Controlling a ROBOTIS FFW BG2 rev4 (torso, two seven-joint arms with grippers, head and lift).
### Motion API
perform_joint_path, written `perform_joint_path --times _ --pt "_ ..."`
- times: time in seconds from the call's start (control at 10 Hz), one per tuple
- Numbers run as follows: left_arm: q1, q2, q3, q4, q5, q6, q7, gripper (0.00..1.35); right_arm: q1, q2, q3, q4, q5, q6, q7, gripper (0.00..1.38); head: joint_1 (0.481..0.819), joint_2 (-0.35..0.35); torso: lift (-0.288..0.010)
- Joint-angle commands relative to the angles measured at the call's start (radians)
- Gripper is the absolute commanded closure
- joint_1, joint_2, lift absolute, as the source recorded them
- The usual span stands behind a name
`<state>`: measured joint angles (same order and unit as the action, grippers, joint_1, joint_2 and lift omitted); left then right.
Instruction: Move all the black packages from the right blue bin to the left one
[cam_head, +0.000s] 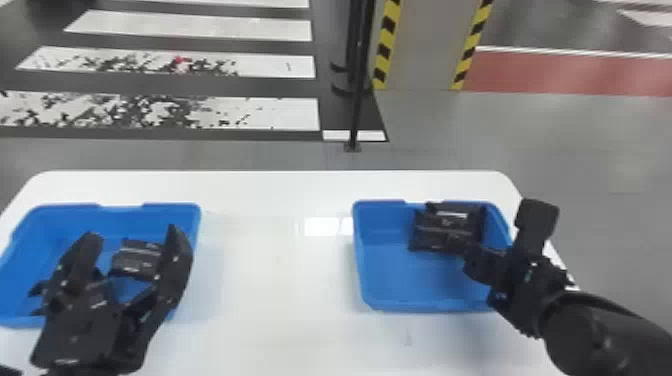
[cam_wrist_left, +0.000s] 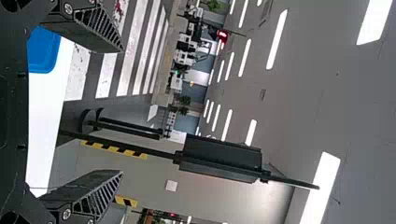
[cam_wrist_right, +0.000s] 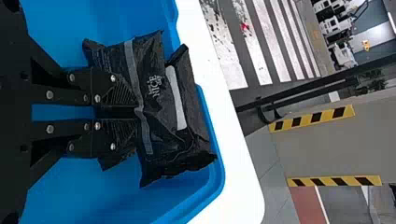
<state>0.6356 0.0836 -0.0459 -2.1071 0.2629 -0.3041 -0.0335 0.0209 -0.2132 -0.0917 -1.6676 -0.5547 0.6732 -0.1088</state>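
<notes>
And here at the white desk (cam_head: 280, 280), the right end effector (cam_head: 457, 242) is down inside the right blue bin (cam_head: 382, 280), its fingers drawn together and pinching a black package (cam_wrist_right: 159, 88) by a fold, the plastic creasing right at the tips. Tucked against it, on the side nearer the bin's far wall, sits a second black package (cam_wrist_right: 192, 105) with a pale strip on it. Both are in that bin, folks, close to the far rim.

Over on the other side, the left end effector (cam_head: 132, 235) is at the left blue bin (cam_head: 55, 217), fingers spread wide with nothing between them in its wrist view. One more black package (cam_head: 135, 260) lies in that left bin, seen from the head between those two fingers. Beyond the desk, a black post (cam_head: 356, 75) stands beside white floor stripes (cam_head: 200, 25).
</notes>
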Motion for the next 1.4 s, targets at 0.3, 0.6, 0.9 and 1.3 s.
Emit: perform_joint_path --times 0.3,0.6,0.9,1.3 --pt "-0.002 -0.001 -0.002 0.005 0.0 -0.008 -0.002 0.11 0.131 0.009 0.012 -0.155 -0.075 -0.011 0.0 1.18 0.695 -0.086 -0.132" --pt "-0.002 0.001 -0.002 0.007 -0.002 -0.013 -0.002 0.11 0.222 0.011 0.016 -0.307 -0.123 0.019 -0.012 1.18 0.695 -0.028 -0.132" --pt "-0.005 0.004 -0.01 0.012 -0.002 -0.015 -0.002 0.11 0.193 -0.003 0.004 -0.334 -0.121 0.119 -0.012 0.81 0.695 -0.015 -0.132" --pt "-0.01 0.005 -0.01 0.017 -0.002 -0.017 -0.002 0.11 0.065 -0.026 0.018 -0.378 0.078 0.399 0.044 0.16 0.695 -0.02 -0.132"
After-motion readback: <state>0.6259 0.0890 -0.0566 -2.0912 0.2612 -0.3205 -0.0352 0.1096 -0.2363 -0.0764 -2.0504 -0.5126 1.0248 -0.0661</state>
